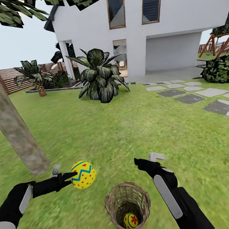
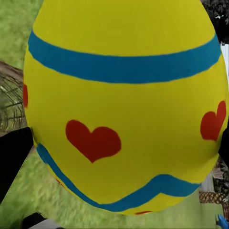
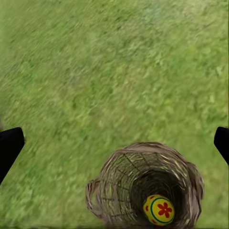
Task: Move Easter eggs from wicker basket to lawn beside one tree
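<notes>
Left tool (image 1: pixel 70 177) pinched one Easter egg (image 1: pixel 83 174) above the lawn (image 1: pixel 131 134) beside the tree (image 1: pixel 11 123); right tool (image 1: pixel 145 159) spread near the wicker basket (image 1: pixel 112 204), which held another egg (image 1: pixel 130 220). Next: lowering beside the trunk.

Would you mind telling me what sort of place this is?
A simulated home garden, it seems: a lawn with stepping stones, a white house behind, and a tree trunk and leafy shrub.

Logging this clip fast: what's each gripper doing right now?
Left gripper: shut on an egg, held above the lawn.
Right gripper: open, empty, above the basket.
</notes>
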Robot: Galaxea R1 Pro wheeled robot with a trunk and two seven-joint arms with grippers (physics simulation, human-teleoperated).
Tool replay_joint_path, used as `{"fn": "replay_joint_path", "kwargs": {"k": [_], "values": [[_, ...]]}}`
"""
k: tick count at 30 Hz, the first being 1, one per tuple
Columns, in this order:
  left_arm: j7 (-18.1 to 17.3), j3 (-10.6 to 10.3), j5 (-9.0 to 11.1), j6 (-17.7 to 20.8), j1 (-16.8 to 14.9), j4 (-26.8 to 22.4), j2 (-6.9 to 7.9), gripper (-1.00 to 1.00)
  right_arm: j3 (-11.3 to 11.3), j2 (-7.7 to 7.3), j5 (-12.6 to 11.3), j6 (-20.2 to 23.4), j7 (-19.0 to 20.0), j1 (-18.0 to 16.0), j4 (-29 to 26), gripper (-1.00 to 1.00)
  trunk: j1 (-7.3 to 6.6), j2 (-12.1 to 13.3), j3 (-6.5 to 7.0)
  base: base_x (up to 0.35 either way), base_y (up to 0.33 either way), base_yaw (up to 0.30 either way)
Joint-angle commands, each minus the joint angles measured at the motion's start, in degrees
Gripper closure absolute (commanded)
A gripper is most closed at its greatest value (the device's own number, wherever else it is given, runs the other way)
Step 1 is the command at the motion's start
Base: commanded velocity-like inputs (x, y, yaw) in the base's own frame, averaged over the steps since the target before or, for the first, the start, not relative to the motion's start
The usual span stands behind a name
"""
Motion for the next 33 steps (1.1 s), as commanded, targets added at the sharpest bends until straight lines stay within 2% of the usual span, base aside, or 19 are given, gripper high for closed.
{"fn": "replay_joint_path", "kwargs": {"k": [1,33], "values": [[-0.1,0.0,0.1,0.3,0.0,0.0,0.01,1.0,0.1,0.03,-0.6,0.1,-0.6,-0.1,-0.1,-1.0,0.02,-0.1,-0.08,-0.187,0.263,0.253],[-0.1,0.2,0.1,0.3,0.0,0.3,0.02,1.0,0.3,0.21,-0.4,0.5,-0.7,-0.1,-0.1,-1.0,0.02,-0.1,1.11,-0.179,0.27,0.27]]}}
